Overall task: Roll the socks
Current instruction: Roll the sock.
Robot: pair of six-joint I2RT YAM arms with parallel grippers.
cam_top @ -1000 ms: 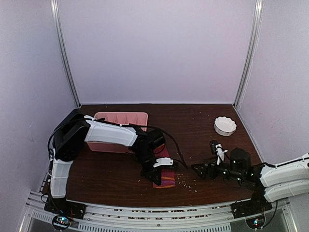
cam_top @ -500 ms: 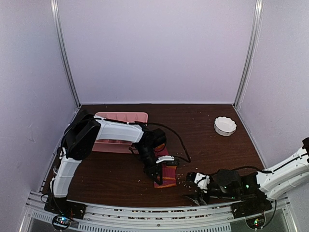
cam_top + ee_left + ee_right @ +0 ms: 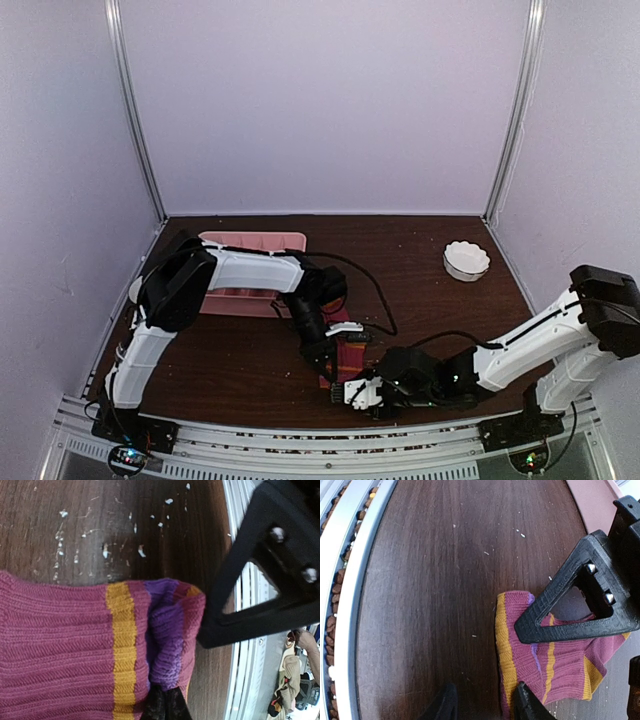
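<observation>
No readable text, label or number shows anywhere.

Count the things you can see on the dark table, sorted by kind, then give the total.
Robot arms: 2, left arm and right arm
Pink tray: 1
White bowl: 1
Striped sock bundle: 1
Total: 5

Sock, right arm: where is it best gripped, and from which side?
Probably the near end of the sock, at its right corner, coming in low from the right along the front of the table. The left gripper pinches the same folded end further left, so the right gripper would mirror it; its jaws straddle that edge.
</observation>
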